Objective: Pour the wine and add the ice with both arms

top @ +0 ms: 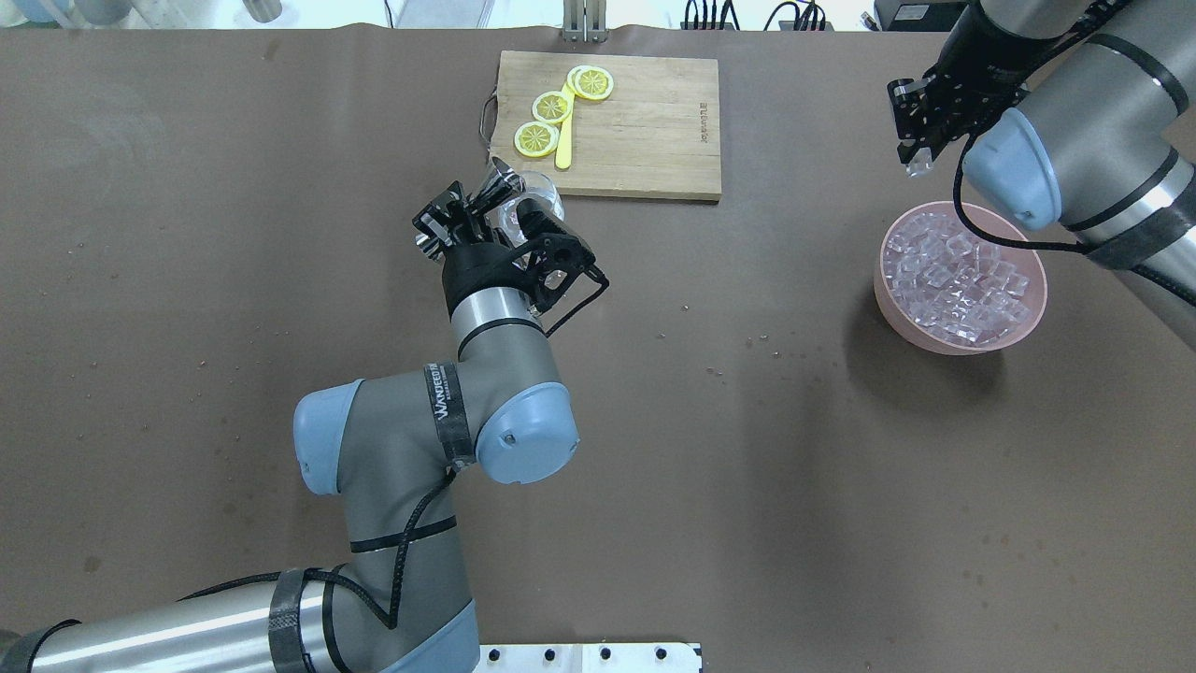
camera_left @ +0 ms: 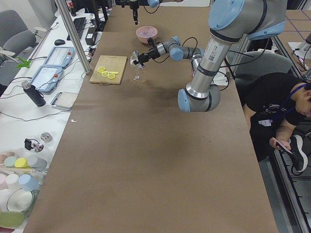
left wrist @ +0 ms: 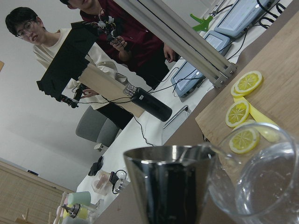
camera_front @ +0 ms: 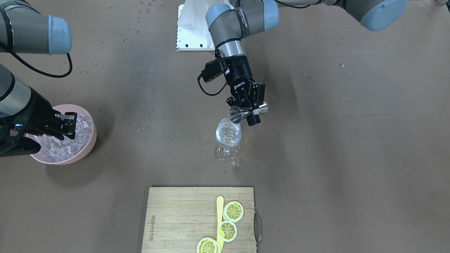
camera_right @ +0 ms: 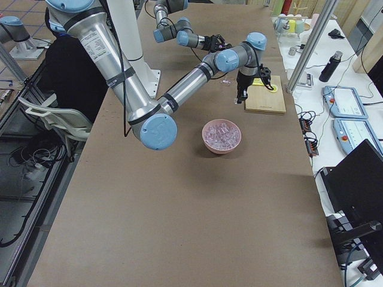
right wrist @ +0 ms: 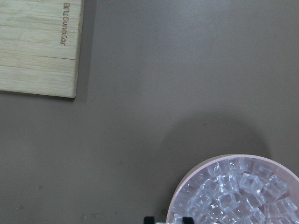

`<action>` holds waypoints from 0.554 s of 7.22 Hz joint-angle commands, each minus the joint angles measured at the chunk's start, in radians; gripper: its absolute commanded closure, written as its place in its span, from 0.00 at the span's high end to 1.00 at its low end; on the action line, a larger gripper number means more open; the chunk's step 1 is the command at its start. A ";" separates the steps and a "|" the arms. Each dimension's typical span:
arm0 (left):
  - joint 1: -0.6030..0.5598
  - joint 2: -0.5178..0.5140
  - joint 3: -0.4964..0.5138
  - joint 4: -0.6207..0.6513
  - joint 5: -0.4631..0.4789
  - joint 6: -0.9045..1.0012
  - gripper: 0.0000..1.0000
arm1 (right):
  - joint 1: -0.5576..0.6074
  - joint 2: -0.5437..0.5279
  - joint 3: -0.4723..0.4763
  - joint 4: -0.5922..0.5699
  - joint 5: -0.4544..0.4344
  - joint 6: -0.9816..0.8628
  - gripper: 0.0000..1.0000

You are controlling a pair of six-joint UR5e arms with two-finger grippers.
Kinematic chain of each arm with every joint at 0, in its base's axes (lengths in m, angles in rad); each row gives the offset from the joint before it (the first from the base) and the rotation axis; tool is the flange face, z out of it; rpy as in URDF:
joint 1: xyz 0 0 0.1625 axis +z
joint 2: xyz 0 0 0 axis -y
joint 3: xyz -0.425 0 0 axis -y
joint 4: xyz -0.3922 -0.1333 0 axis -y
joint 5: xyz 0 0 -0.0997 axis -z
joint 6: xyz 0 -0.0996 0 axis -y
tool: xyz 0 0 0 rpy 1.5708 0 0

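My left gripper (camera_front: 254, 113) is shut on a steel jigger (camera_front: 242, 113) and holds it tipped over the rim of a wine glass (camera_front: 228, 136) at mid-table. The glass holds a little clear wine, hard to see. In the left wrist view the jigger (left wrist: 168, 186) leans against the glass (left wrist: 264, 182). My right gripper (top: 918, 161) hangs above the far edge of the pink bowl (top: 934, 341) of ice (top: 962, 285), shut on one clear ice cube. The right wrist view shows the ice (right wrist: 233, 196) just below its fingertips (right wrist: 187, 219).
A wooden cutting board (camera_front: 175, 218) with four lemon slices (camera_front: 233, 211) and a yellow knife lies beyond the glass, on the operators' side. The white base bracket (camera_front: 190, 28) is at the robot's edge. Water drops dot the brown table.
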 commanded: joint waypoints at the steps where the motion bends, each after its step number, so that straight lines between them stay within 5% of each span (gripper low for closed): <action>1: -0.003 -0.011 -0.003 0.036 -0.006 0.002 0.13 | 0.000 0.001 0.003 0.000 0.002 0.000 0.00; 4: -0.006 -0.010 -0.003 0.060 -0.006 0.014 0.12 | 0.000 0.004 0.003 0.000 0.002 0.000 0.00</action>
